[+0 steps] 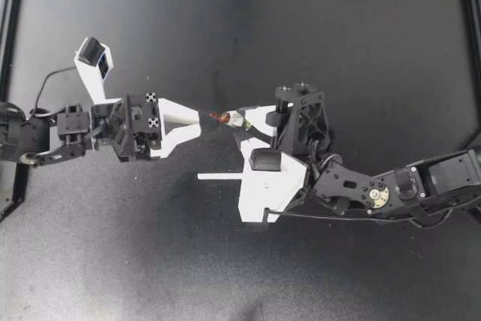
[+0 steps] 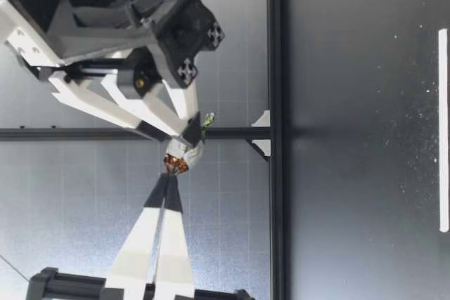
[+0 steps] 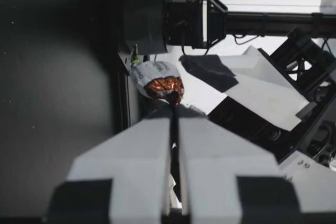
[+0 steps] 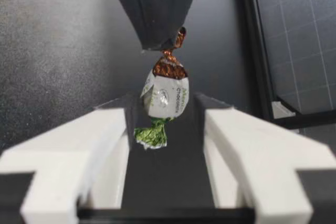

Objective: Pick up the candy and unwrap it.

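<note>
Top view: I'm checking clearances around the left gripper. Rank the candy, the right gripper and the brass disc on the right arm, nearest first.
1. The candy: pinched in my left gripper's jaws.
2. My right gripper: just beyond the candy, closing on it.
3. The brass disc: far off to the right, clearly farthest.

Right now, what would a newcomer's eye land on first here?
The candy stands out first: it is held in the air above the middle of the black table, held by my left gripper alone. My left gripper is shut on the brown twisted end of the wrapper. My right gripper is closing around the silver body, with the green twist poking back between its fingers.
</note>
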`<control>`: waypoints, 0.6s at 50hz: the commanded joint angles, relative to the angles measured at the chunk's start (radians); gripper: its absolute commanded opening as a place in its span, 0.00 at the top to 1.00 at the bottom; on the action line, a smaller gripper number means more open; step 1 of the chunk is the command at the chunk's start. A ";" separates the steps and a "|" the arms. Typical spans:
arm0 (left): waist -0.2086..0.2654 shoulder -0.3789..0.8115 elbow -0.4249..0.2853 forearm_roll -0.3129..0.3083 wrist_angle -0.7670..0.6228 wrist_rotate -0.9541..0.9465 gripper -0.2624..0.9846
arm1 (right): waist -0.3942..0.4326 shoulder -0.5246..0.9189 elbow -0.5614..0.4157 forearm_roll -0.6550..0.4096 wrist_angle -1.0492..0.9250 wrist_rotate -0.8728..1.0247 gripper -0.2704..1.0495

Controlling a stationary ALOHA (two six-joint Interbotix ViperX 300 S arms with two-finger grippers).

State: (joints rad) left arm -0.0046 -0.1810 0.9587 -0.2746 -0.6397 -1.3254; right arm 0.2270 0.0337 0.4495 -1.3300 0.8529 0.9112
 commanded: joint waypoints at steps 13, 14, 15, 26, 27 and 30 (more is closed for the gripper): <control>0.005 -0.011 -0.015 0.020 -0.009 0.005 0.93 | -0.014 -0.006 -0.046 -0.003 -0.005 -0.005 0.69; 0.003 -0.011 -0.014 0.020 -0.009 0.005 0.93 | -0.014 -0.008 -0.046 -0.002 -0.006 -0.005 0.72; 0.003 -0.011 -0.014 0.020 -0.009 0.005 0.93 | -0.014 -0.008 -0.046 0.002 -0.008 -0.005 0.76; 0.003 -0.017 0.011 0.048 -0.009 0.048 0.93 | -0.012 -0.021 -0.037 0.023 -0.035 -0.005 0.96; 0.003 -0.017 0.014 0.049 -0.009 0.061 0.93 | -0.011 -0.023 -0.037 0.023 -0.040 -0.005 0.96; 0.003 -0.020 0.017 0.057 -0.009 0.121 0.93 | -0.011 -0.025 -0.034 0.025 -0.051 -0.005 0.96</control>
State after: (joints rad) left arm -0.0031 -0.1825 0.9787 -0.2301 -0.6397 -1.2625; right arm 0.2209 0.0430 0.4280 -1.3054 0.8115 0.9035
